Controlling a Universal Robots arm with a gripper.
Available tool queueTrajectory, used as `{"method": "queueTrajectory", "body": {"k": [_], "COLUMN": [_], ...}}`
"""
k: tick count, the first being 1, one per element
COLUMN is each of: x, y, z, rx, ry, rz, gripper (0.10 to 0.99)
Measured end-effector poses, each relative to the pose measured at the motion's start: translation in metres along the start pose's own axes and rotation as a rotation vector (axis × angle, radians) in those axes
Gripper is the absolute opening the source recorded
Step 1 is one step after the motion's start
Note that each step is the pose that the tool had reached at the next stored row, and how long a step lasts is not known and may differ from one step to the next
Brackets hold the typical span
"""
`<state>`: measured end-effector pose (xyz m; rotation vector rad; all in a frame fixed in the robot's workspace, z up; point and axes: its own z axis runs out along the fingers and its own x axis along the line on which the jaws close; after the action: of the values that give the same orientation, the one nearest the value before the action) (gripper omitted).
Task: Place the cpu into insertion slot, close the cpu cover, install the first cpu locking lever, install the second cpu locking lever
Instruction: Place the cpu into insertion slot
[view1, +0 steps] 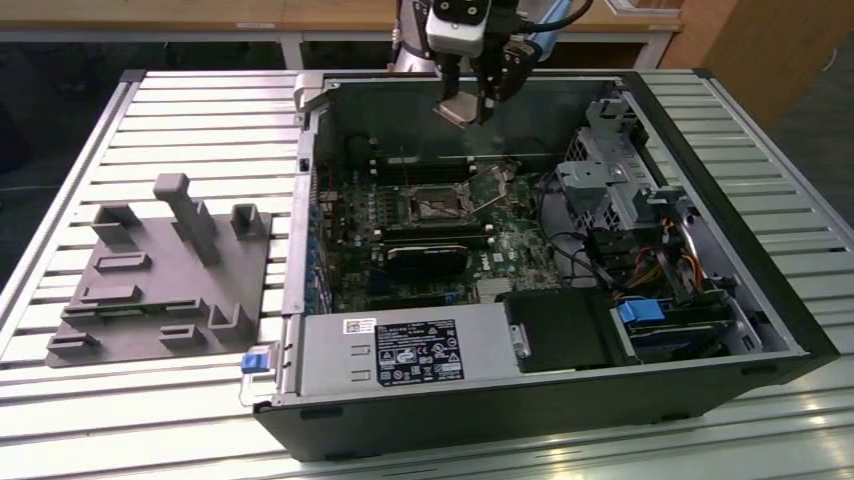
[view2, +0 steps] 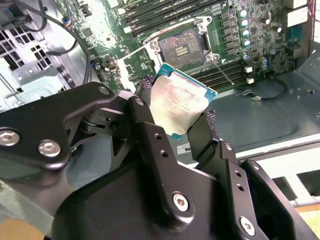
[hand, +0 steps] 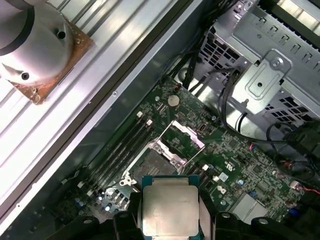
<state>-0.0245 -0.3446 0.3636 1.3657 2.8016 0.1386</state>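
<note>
Gripper (view1: 470, 106) clamped on cpu (view2: 180, 102), pinching opposite edges. Cpu held in air inside open case, above insertion slot (view2: 182, 45), apart from it.
Cpu: flat square, silvery-grey smudged top, teal-green rim.
Slot bare; cpu cover (hand: 189, 134) raised.
Faint marking on cpu top, unreadable.
Power supply (view1: 400, 350) carries printed label.

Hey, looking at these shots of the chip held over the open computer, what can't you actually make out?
1. Underside of the cpu: turned away in both wrist views. The fingers of the tool also cover two of its edges.
2. Contacts of the insertion slot: too small in the exterior view.
3. Near corner of the insertion slot: behind the cpu in the first wrist view.
</note>
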Motion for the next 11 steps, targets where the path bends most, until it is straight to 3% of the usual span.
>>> {"method": "queueTrajectory", "body": {"k": [11], "x": [0.0000], "y": [-0.0001], "z": [0.0010], "rx": [-0.002], "ry": [-0.0100], "rz": [0.112], "gripper": [0.537]}}
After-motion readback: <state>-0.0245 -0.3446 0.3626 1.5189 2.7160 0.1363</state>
